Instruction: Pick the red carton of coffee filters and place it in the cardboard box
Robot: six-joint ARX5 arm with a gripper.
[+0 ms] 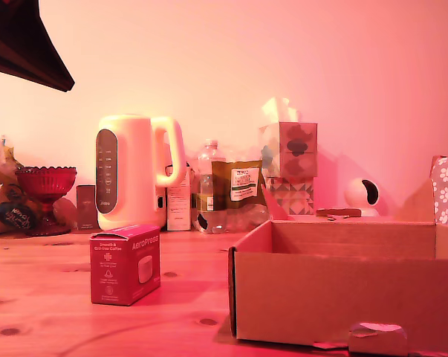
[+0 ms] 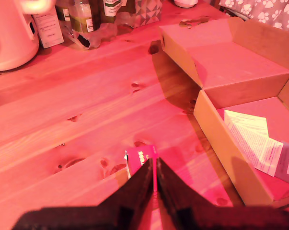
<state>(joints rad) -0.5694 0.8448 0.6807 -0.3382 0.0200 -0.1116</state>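
Our gripper (image 2: 155, 184) looks squeezed shut with nothing in it, high above the red carton (image 1: 125, 265). The carton stands on the table (image 1: 38, 297), near the cardboard box (image 1: 342, 297). We should open wide, then go straight down.

Red carton (image 1: 125, 265): small red box, white "AeroPress" lettering and small icons, standing upright on the wooden desk (image 1: 45, 297).
Carton's place: to the exterior view's left of the cardboard box, near it but apart.
Cardboard box (image 1: 342, 297): wide, shallow, plain brown, open at the top, flaps raised.
Inside the box: a white printed paper (image 2: 252, 139) lying flat on its floor.
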